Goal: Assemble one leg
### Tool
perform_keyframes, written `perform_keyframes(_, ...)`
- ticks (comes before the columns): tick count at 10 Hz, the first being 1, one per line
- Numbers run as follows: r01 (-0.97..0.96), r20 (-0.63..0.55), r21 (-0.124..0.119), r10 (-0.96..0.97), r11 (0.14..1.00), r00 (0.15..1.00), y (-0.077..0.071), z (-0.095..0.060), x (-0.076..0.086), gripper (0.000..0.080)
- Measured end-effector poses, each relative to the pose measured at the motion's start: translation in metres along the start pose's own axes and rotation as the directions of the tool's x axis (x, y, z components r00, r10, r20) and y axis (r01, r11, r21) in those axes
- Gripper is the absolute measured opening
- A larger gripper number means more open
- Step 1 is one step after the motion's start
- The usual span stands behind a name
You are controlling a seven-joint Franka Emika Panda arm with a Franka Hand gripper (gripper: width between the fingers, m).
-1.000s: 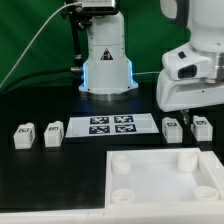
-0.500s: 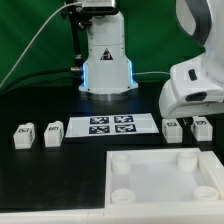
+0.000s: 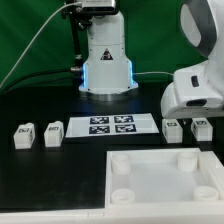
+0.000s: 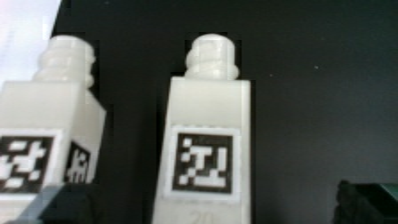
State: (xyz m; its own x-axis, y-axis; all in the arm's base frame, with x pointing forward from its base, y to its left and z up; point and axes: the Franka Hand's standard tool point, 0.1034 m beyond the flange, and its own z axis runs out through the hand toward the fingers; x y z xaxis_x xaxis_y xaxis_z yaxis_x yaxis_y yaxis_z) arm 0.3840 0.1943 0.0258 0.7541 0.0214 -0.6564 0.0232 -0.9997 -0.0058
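Hovering low over the right-hand posts (image 3: 200,127) at the exterior view's right: arm (image 3: 196,92), white housing hiding the jaws from that camera.

**Gripper** (image 4: 210,206). Seen in the wrist view only, as dark fingertips (image 4: 365,200) at the picture's edge. Jaws spread wide, gripping nothing, one tip to either side of the leg.

**Leg** (image 4: 214,125). Small white post, centred between the fingertips, on the black table (image 3: 40,100). Knobbed peg at one end, square tag at the other. One of the right-hand posts; the outer of the two.

**Neighbour post** (image 4: 45,120). Same make, just beside the leg, with a narrow dark gap between.

**Left-hand posts** (image 3: 24,135). Two more alike, well apart from the arm, across the marker board (image 3: 110,125).

**Square part** (image 3: 165,172). Large, white, round corner sockets, nearest the exterior camera, untouched.

**Step in hand, as judged:** lining up to pick the leg.

- Keep the jaws centred on the flat sides of the body, not on the peg.
- Come straight down.
- Mind the finger on the neighbour's side: little room there, and a nudge likely to push both posts askew.
- Close at mid-body, so the post neither pivots nor tips when lifted.

**Markings.**

- Black-and-white square tags on every post.
- Four more printed on the marker board.
- No brand or letters legible anywhere; a faint "20" below the leg's tag.
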Motion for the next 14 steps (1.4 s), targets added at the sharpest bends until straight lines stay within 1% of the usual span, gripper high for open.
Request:
perform_keyframes(2,0.000,-0.006,-0.003,0.000,1.000,1.000,-0.0070,0.0116,0.0033,0.0649)
perform_keyframes(4,0.001,-0.006,-0.002,-0.001,1.000,1.000,-0.0077,0.0149,0.0049,0.0649)
perform_keyframes(5,0.001,-0.007,-0.002,-0.001,1.000,1.000,-0.0076,0.0148,0.0050,0.0506)
perform_keyframes(6,0.001,-0.006,-0.002,-0.001,1.000,1.000,-0.0076,0.0149,0.0050,0.0506)
perform_keyframes(7,0.001,-0.006,-0.002,-0.001,1.000,1.000,-0.0076,0.0149,0.0050,0.0368)
perform_keyframes(8,0.002,-0.006,-0.002,-0.002,1.000,1.000,-0.0076,0.0148,0.0050,0.0291)
perform_keyframes(14,0.002,-0.007,-0.002,-0.002,1.000,1.000,-0.0076,0.0148,0.0050,0.0291)
